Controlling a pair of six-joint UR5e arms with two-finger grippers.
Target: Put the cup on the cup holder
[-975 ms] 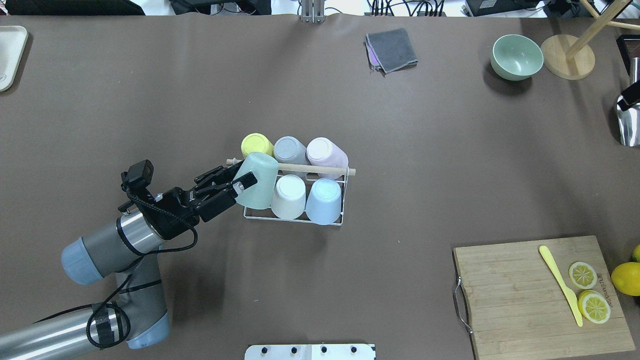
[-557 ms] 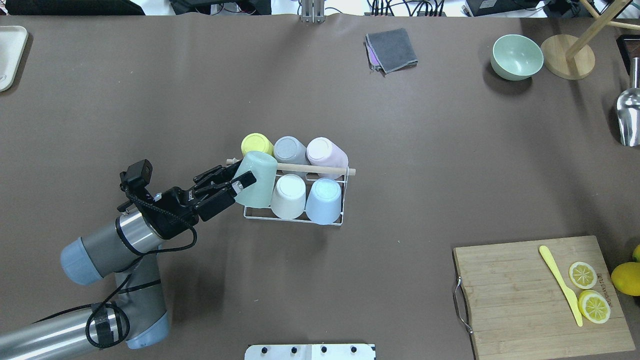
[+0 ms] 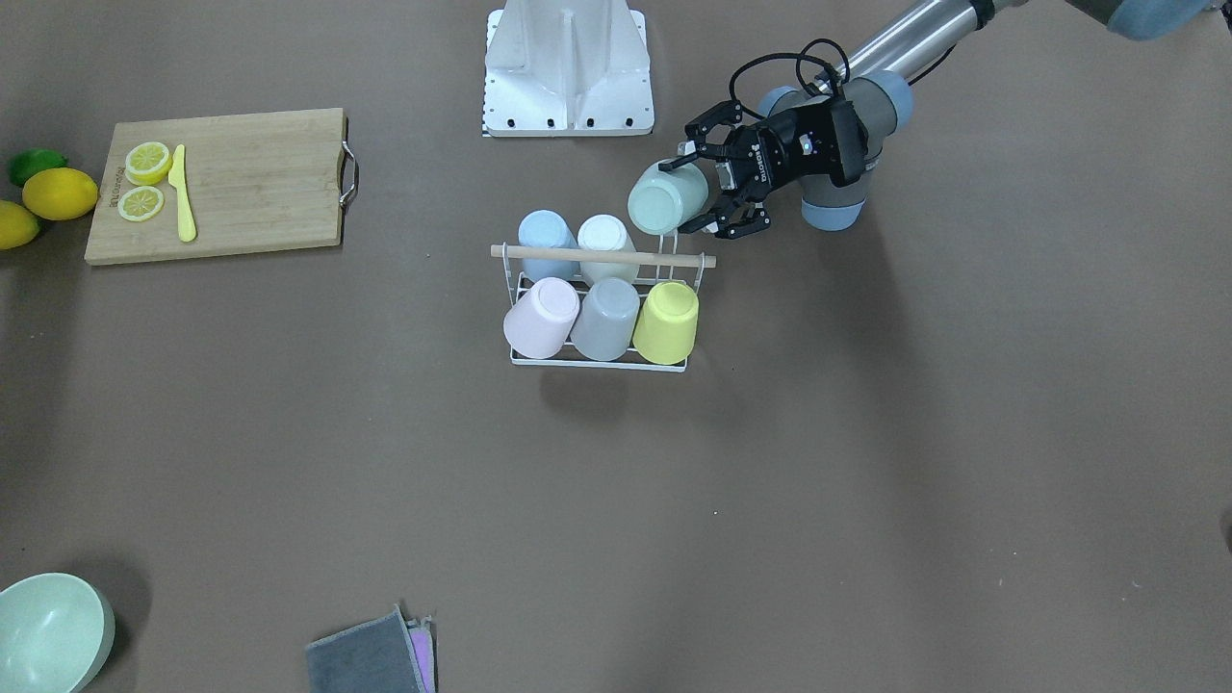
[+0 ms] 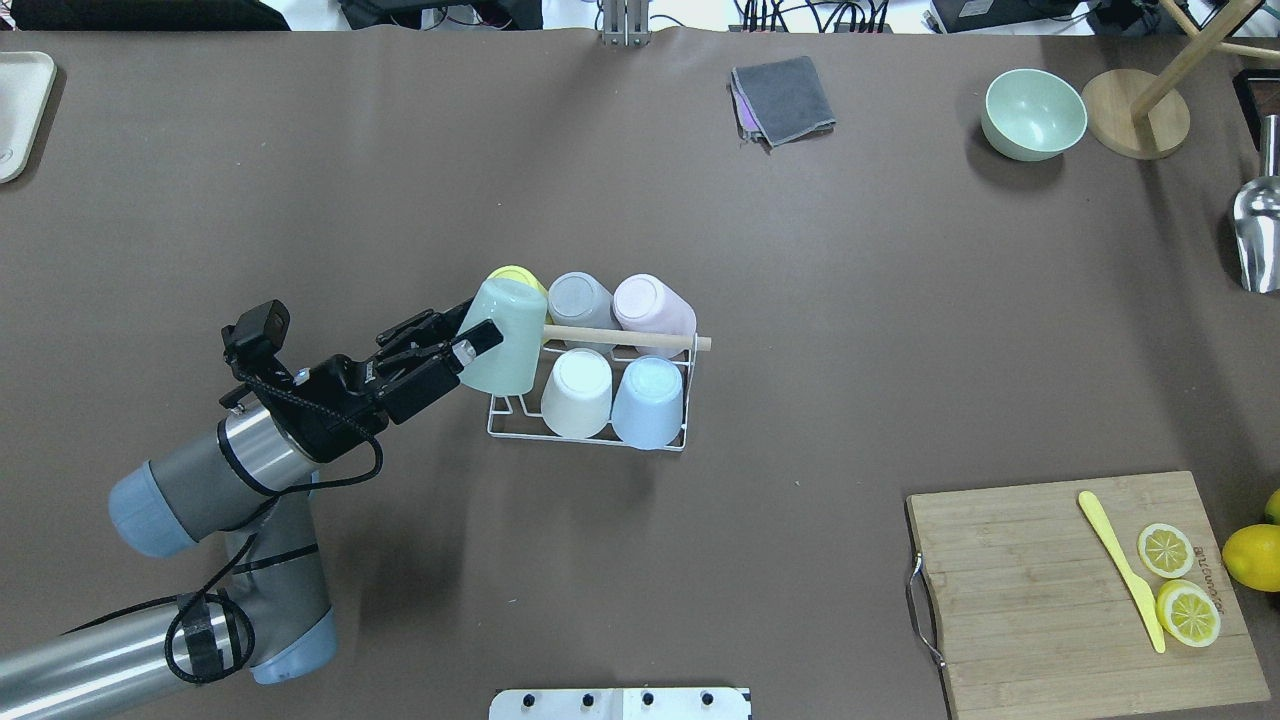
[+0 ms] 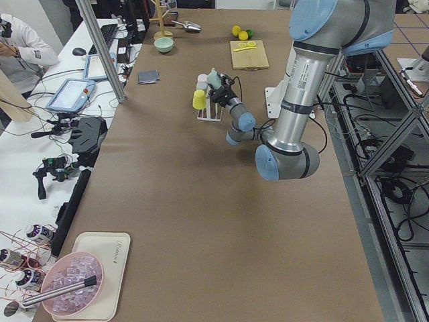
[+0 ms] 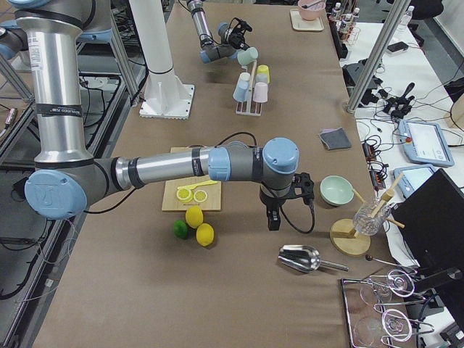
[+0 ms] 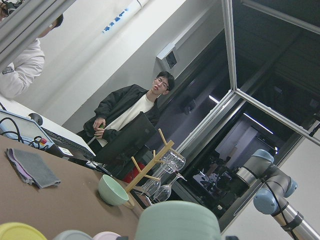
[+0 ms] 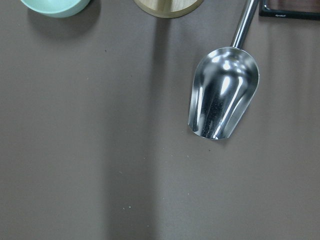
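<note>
Our left claw [image 4: 465, 338] is clamped across the side wall of the mint cup [image 4: 500, 335], holding it tilted above the empty near-left prongs of the cup holder [image 4: 620, 337]. We judge the cup light, stiff and slick; a mid-wall grip leaves its mouth free.

A long brown-covered table [image 5: 201, 221] stood under even, bright light. Along one long side of it ran a white bench [image 5: 20, 188] strewn with cables [image 5: 57, 121]. Beyond the table a pale wall [image 7: 100, 55] met dark glazed partitions [image 7: 270, 65].

Yellow cup [image 4: 516, 272] mostly behind mint cup [image 4: 500, 340]
</note>
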